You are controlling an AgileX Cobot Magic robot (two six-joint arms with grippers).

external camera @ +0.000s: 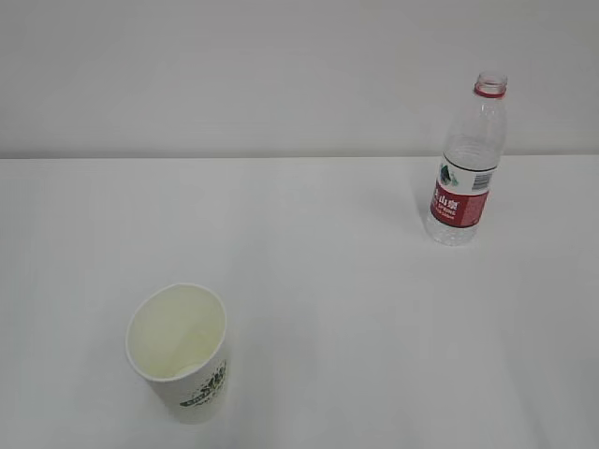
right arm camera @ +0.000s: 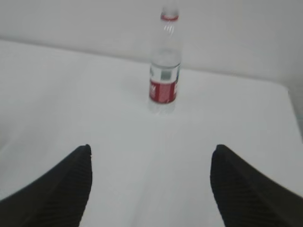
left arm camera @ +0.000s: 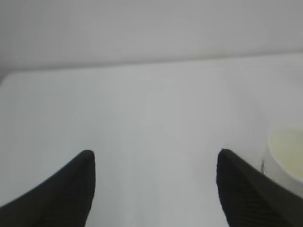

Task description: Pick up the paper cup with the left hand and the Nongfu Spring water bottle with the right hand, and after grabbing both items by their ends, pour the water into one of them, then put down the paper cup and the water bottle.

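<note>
The white paper cup stands upright near the front left of the table, cream inside, logo near its base. In the left wrist view its rim shows at the right edge, just beyond the right finger. My left gripper is open, with only bare table between its jaws. The Nongfu Spring water bottle stands upright at the back right, uncapped, with a red label. In the right wrist view the bottle is far ahead, a little right of centre. My right gripper is open and empty. Neither gripper appears in the exterior view.
The white table meets a pale wall at its far edge. The table's right edge shows in the right wrist view.
</note>
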